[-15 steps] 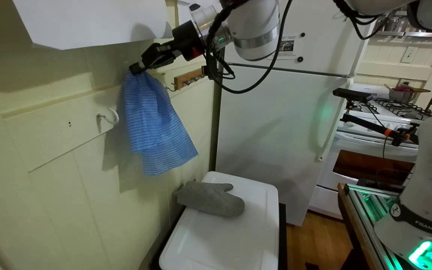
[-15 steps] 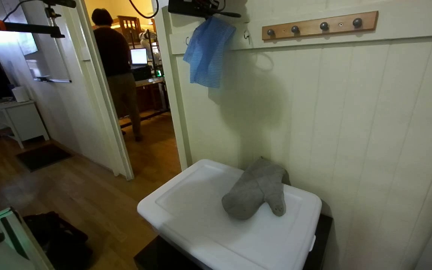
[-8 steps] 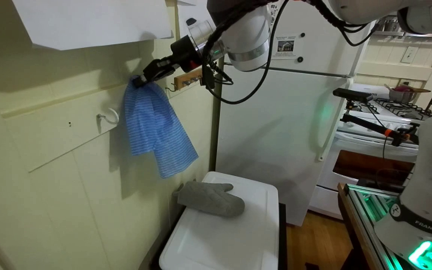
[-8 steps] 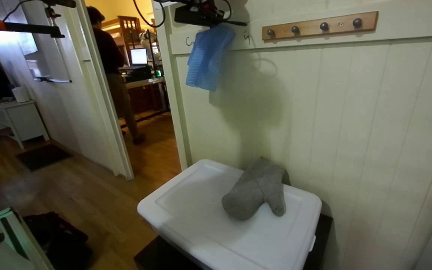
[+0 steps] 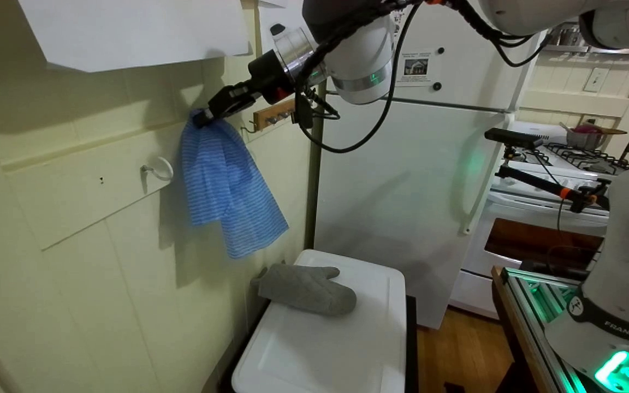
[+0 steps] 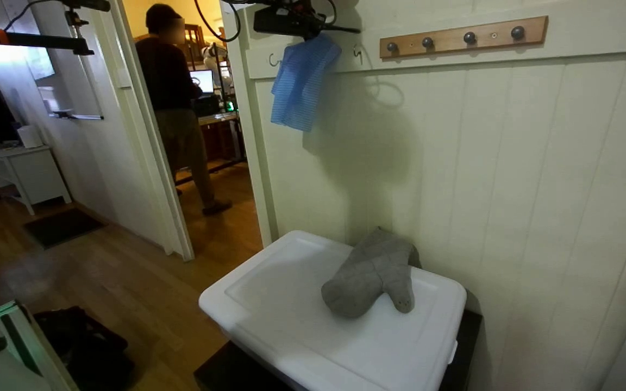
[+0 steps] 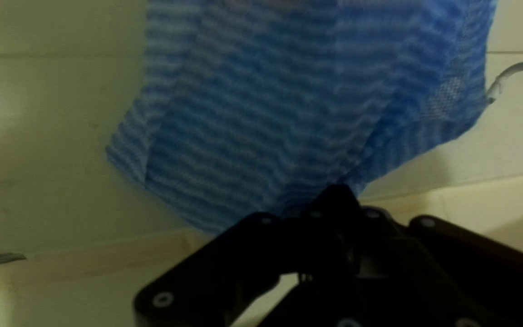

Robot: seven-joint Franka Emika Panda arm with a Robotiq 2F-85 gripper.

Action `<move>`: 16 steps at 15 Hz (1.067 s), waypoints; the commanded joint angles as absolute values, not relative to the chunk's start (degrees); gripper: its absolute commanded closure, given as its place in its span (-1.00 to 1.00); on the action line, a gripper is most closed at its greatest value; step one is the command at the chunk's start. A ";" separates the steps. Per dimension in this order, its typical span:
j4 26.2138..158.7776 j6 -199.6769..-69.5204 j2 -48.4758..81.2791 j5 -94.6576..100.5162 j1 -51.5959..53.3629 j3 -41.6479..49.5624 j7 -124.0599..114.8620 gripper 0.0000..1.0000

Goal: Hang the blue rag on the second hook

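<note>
Cream panelled wall (image 6: pixel 481 163), in both exterior views. White refrigerator (image 5: pixel 385 207), at the wall's end. Robot arm (image 5: pixel 362 63), extended toward the wall. White lid (image 5: pixel 342 349), flat, just beside the wall. Blue rag (image 5: pixel 232 191), finely striped, bunched at the top, hanging limp in front of the wall, well above the lid; contact with the wall impossible to tell. Grey oven mitt (image 5: pixel 306 289), lying on the lid. Wooden peg bar (image 6: pixel 449 41), mounted on the wall, with four dark knobs (image 6: pixel 470 38). Gripper (image 5: pixel 201 119), with fingers (image 7: pixel 336 202) brought together and the rag's upper edge pinched between them. Metal hook (image 5: pixel 169 170) on one side of the rag, another hook (image 6: pixel 357 52) opposite, near the peg bar; between the two, wall covered by cloth, second hook not discernible.
</note>
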State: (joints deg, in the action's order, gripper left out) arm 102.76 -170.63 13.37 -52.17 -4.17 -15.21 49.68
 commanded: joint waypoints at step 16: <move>103.78 -168.58 10.19 -53.16 -4.02 -15.98 41.74 -1.00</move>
